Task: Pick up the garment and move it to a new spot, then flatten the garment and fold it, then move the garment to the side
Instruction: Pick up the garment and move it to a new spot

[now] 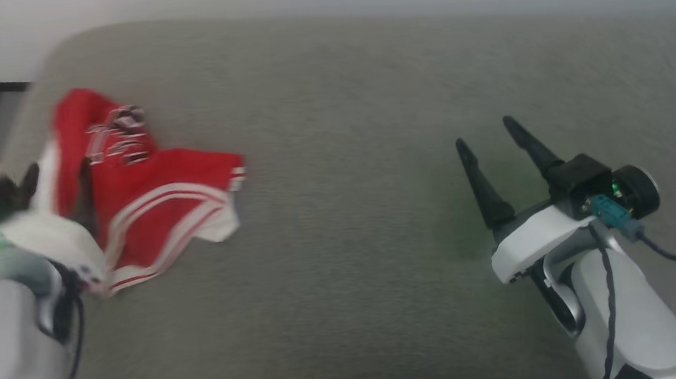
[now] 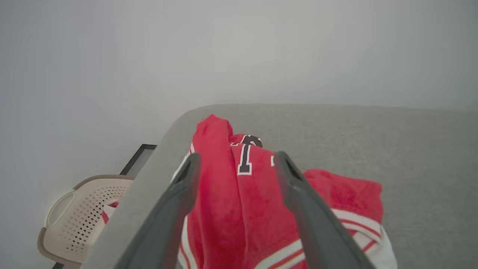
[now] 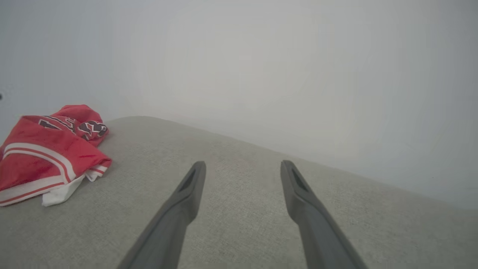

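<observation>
While left gripper [image 2: 237, 157] hangs spread at the garment [image 1: 151, 203], nothing's held.
Soft, light, floppy (right gripper [image 3: 242, 164] apart too): I'd pinch the red ridge straight ahead.

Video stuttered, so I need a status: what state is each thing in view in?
Shorts: crumpled heap on the grey pad, unfolded.
Left tool: open, over the shorts, not closed on them.
Right tool: open, empty, above bare pad.
Basket: beside the pad, some red-and-white cloth in it.
</observation>
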Robot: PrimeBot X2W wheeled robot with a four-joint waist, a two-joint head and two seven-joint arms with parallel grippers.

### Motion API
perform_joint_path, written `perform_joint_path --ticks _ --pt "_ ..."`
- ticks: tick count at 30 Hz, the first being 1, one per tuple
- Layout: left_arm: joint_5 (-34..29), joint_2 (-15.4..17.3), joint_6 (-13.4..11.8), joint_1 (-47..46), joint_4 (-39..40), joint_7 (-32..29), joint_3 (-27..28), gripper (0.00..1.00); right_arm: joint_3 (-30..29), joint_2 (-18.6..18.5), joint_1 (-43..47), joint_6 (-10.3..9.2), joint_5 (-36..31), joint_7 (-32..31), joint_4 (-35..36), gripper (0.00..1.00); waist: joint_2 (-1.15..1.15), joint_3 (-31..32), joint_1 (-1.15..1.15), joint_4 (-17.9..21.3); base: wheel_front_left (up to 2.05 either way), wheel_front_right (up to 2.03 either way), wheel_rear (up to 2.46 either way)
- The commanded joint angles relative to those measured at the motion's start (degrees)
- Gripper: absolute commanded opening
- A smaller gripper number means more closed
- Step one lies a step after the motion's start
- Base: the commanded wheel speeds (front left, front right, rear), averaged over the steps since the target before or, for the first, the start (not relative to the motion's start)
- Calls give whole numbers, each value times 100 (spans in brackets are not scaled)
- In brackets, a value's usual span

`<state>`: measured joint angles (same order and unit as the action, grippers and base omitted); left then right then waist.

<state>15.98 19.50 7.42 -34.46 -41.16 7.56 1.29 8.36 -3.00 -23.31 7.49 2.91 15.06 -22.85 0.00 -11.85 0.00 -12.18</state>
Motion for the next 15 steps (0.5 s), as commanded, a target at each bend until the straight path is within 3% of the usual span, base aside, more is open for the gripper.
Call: perform_joint_path --ticks 1,8,12,15 --pt "305 128 2 -121 -149 -283 -123 100 -16 7 -77 0 0 15 16 100 0 -422 0 506 0 0 0" --pt "1852 991 4 -595 -706 -2295 -1048 100 -58 14 -176 0 170 15 164 100 0 -747 0 1028 0 0 0" --pt "2270 1240 5 -697 -974 -2976 -1329 100 -95 16 -254 0 199 15 231 100 0 -982 0 1224 0 0 0" --pt "2660 1195 5 -667 -1215 -3508 -1494 100 -97 14 -342 0 211 15 304 100 0 -1159 0 1345 0 0 0"
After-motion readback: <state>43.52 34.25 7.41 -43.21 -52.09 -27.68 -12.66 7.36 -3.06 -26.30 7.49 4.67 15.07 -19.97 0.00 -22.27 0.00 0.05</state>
